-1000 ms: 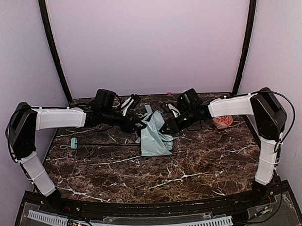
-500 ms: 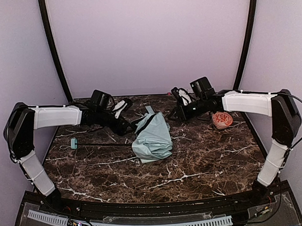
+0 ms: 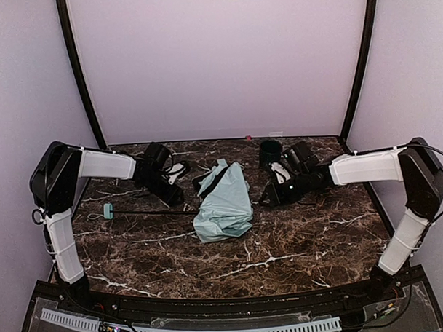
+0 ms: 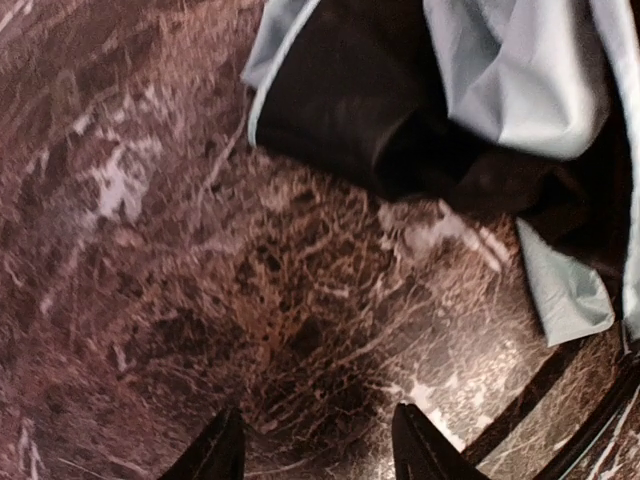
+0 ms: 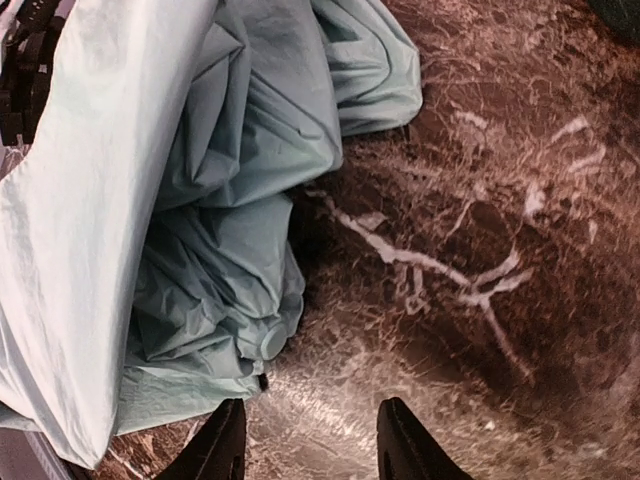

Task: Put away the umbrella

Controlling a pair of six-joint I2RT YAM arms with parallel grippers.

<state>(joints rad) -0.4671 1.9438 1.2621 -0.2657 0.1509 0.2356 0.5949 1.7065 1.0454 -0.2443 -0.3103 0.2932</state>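
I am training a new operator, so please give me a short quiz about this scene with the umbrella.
1. True or false: one arm's jaws hold the umbrella.
2. Where does the dark green cup stand? A) at the near edge B) near the far edge of the table, beyond the right arm C) in the far left corner
3. Fill in: the mint handle lies on the table's ___ side.
Key: 1 false, both pairs of jaws are open and empty; 2 B; 3 left.
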